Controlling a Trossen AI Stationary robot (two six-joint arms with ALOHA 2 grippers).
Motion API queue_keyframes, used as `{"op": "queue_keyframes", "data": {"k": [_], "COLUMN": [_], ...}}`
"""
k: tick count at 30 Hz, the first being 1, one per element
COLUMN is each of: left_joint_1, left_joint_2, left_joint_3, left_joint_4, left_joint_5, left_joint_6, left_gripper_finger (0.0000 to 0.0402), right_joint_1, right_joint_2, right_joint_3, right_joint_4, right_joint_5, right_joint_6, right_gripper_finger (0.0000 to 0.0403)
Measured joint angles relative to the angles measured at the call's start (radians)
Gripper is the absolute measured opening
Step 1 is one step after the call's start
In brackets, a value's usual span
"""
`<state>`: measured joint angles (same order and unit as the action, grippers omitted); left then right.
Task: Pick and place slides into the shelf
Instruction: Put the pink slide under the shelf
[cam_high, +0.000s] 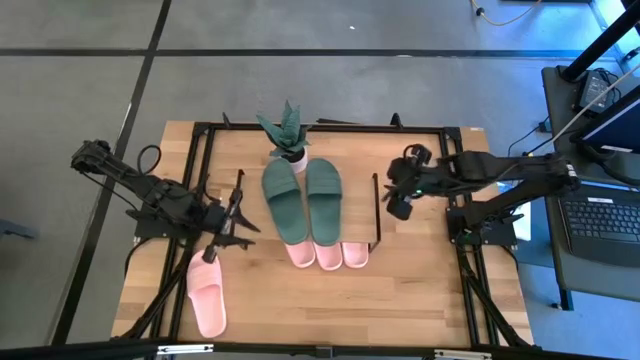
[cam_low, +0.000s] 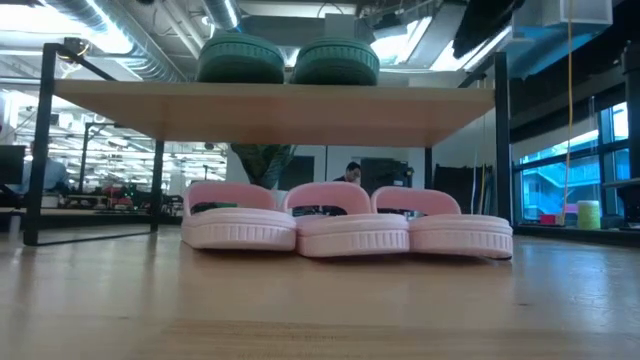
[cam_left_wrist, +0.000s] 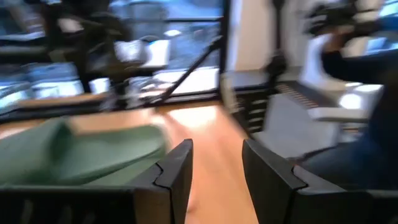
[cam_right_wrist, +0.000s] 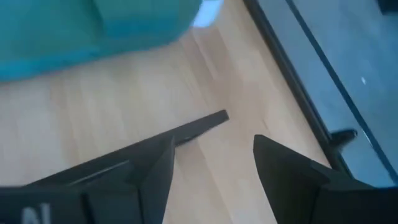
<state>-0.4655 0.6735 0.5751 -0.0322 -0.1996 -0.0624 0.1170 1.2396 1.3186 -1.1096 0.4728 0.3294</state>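
the left tool (cam_high: 222, 237) hangs over the left part of the bench (cam_high: 400, 300), its two dark fingers (cam_left_wrist: 177, 177) parted with only bare wood showing in the gap, so it has hold of nothing. just below it in the overhead view, nearer the bench's front edge, lies a single pink slide (cam_high: 206, 294), apart from the rest. to its right stands the shelf (cam_low: 270, 110), with the green pair (cam_high: 302, 199) side by side on its top board; one green slide (cam_left_wrist: 74, 155) shows blurred just beside this tool's left finger in its wrist camera.

the right tool (cam_high: 397, 197) hovers on the other side of the shelf, just to the right of the thin black wire frame (cam_high: 377, 208). its fingers (cam_right_wrist: 286, 174) also stand well apart, with nothing between them but the wooden board, and a green slide (cam_right_wrist: 93, 28) lies ahead of it.

three pink slides (cam_low: 345, 225) sit in a row under the shelf's top board, heels toward the low camera. a small potted plant (cam_high: 286, 132) stands at the far end of the shelf, beyond the green pair.
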Motion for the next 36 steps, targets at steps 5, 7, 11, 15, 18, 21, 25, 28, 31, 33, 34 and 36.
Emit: {"op": "queue_keyframes", "data": {"k": [5, 7, 11, 15, 18, 21, 25, 28, 31, 33, 34, 36], "left_joint_1": [0.0, -0.001, -0.025, -0.085, -0.164, -0.262, -0.367, -0.441, -0.504, -0.535, -0.551, -0.576], "left_joint_2": [0.001, 0.002, 0.002, 0.015, 0.06, 0.141, 0.312, 0.443, 0.557, 0.622, 0.653, 0.714], "left_joint_3": [0.0, 0.0, 0.0, 0.011, 0.087, 0.217, 0.393, 0.511, 0.602, 0.646, 0.667, 0.696], "left_joint_4": [0.092, 0.111, 0.114, 0.113, 0.03, -0.159, -0.383, -0.438, -0.526, -0.643, -0.713, -0.835], "left_joint_5": [0.205, 0.251, 0.267, 0.249, 0.189, 0.051, -0.149, -0.218, -0.318, -0.368, -0.376, -0.378], "left_joint_6": [0.002, -0.007, -0.043, -0.057, -0.059, -0.104, -0.273, -0.374, -0.517, -0.679, -0.78, -0.987], "left_gripper_finger": [0.0132, 0.0132, 0.0132, 0.0132, 0.0132, 0.0132, 0.0132, 0.0132, 0.0132, 0.0132, 0.0132, 0.0132], "right_joint_1": [0.088, 0.13, 0.192, 0.205, 0.203, 0.195, 0.177, 0.166, 0.156, 0.149, 0.146, 0.141], "right_joint_2": [-0.098, -0.162, -0.319, -0.475, -0.565, -0.635, -0.692, -0.713, -0.717, -0.717, -0.717, -0.716], "right_joint_3": [-0.014, -0.061, -0.245, -0.453, -0.561, -0.625, -0.664, -0.678, -0.688, -0.694, -0.699, -0.704], "right_joint_4": [0.019, 0.06, 0.303, 0.576, 0.688, 0.725, 0.733, 0.736, 0.74, 0.737, 0.739, 0.733], "right_joint_5": [-0.002, -0.001, -0.002, -0.003, -0.003, -0.004, -0.003, -0.003, -0.003, -0.003, -0.003, -0.004], "right_joint_6": [-0.021, -0.023, -0.091, -0.196, -0.249, -0.257, -0.252, -0.256, -0.261, -0.265, -0.275, -0.283], "right_gripper_finger": [0.022, 0.022, 0.022, 0.022, 0.022, 0.022, 0.022, 0.022, 0.022, 0.022, 0.022, 0.022]}}
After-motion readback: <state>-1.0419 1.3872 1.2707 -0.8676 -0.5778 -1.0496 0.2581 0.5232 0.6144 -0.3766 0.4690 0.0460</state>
